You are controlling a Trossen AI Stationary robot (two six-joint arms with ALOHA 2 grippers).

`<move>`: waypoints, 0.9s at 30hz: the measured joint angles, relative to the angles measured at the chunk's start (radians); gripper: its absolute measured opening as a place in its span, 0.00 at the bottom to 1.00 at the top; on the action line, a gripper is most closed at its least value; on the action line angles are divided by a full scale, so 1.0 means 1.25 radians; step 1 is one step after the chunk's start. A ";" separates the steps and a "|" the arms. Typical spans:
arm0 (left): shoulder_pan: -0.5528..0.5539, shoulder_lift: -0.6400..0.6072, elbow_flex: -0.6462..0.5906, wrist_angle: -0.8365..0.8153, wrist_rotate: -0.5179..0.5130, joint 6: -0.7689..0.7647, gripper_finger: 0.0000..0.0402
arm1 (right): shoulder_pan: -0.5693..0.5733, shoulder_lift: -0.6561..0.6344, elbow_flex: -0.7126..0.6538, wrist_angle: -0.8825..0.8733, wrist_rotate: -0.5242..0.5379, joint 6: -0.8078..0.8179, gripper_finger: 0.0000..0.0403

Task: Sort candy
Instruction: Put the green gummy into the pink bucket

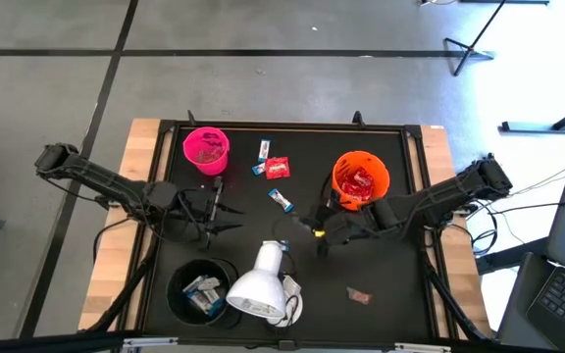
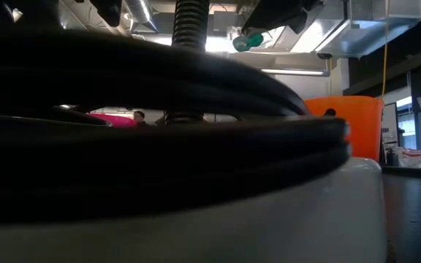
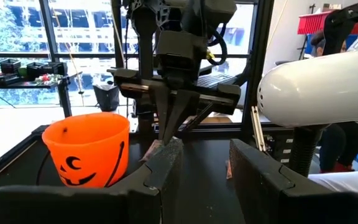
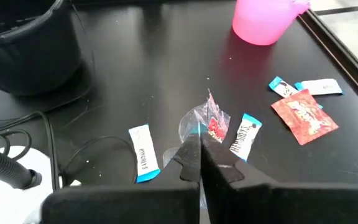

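My right gripper (image 1: 314, 227) hangs over the middle of the black mat, shut on a small candy (image 4: 209, 124) in a clear crinkly wrapper with red and teal. More candy lies flat on the mat: slim white-and-blue bars (image 4: 143, 154) (image 4: 244, 138), a red packet (image 4: 303, 116), and another bar (image 1: 264, 149). The orange cup (image 1: 361, 178) holds red packets, the pink cup (image 1: 206, 149) stands at the far left, and the black cup (image 1: 202, 289) at the near left. My left gripper (image 1: 226, 208) waits left of centre, open, fingers level, nothing between them (image 3: 204, 163). My right gripper pinches the candy's wrapper by its lower end (image 4: 201, 133) between its two fingertips. The fingers slant down toward the mat. The candy sticks out past the fingertips and is lifted clear of the mat (image 2: 248, 41).
A white lamp head (image 1: 258, 284) on a corrugated hose is held up above the near part of the mat beside the black cup. A reddish piece (image 1: 359, 294) lies near the front right. The mat's raised black rim (image 1: 292, 126) borders the work area.
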 joint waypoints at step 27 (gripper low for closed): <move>0.019 0.007 0.000 0.005 0.022 -0.011 0.31 | -0.104 -0.185 -0.334 0.527 -0.099 -0.042 0.00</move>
